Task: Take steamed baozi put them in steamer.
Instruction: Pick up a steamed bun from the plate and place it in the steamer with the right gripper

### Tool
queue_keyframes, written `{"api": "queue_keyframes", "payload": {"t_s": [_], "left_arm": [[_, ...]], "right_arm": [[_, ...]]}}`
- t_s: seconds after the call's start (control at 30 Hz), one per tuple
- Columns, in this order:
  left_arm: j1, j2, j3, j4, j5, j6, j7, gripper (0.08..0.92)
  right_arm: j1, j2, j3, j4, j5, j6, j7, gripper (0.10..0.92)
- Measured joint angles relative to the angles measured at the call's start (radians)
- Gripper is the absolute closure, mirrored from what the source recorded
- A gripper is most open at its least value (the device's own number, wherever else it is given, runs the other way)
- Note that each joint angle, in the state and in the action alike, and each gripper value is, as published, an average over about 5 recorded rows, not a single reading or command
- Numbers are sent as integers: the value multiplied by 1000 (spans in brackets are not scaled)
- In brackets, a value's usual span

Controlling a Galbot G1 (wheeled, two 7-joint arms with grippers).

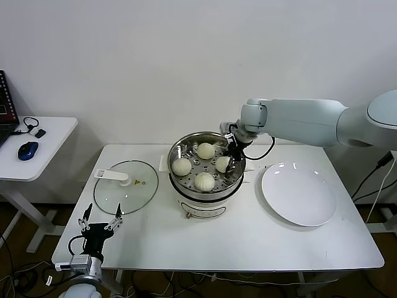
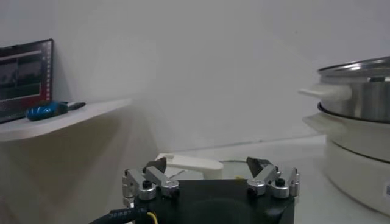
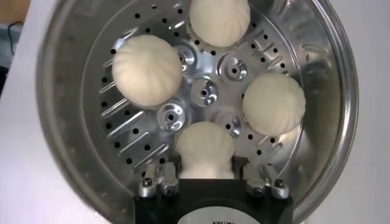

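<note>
The white table (image 1: 248, 236) lies bare along its near edge and between the steamer (image 1: 180, 186) and the white plate (image 1: 298, 193) at right. The steamer sits mid-table on its cooker base, its raised wall ringing all four steamed baozi (image 1: 204, 180) on the perforated tray. The glass lid (image 1: 126, 186) lies flat to its left. The right gripper (image 3: 205, 167) reaches over the steamer's right rim, fingers (image 3: 172, 165) partly spread, flanking the rightmost bun. The left gripper (image 2: 210, 172) waits at the near-left table corner, fingers apart, holding nothing.
</note>
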Motion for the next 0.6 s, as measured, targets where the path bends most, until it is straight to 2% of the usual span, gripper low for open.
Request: {"api": "queue_keyframes", "payload": {"t_s": [0.17, 0.27, 0.6], "left_arm": [[-1, 3, -1, 3, -1, 1, 0, 177], [1, 3, -2, 2, -1, 1, 0, 177], [15, 6, -2, -14, 2, 4, 1, 177]], "right_arm": [[-12, 7, 11, -17, 3, 0, 0, 270], [-7, 7, 10, -18, 11, 3, -8, 217], [110, -37, -14, 52, 84, -1, -27, 203]]}}
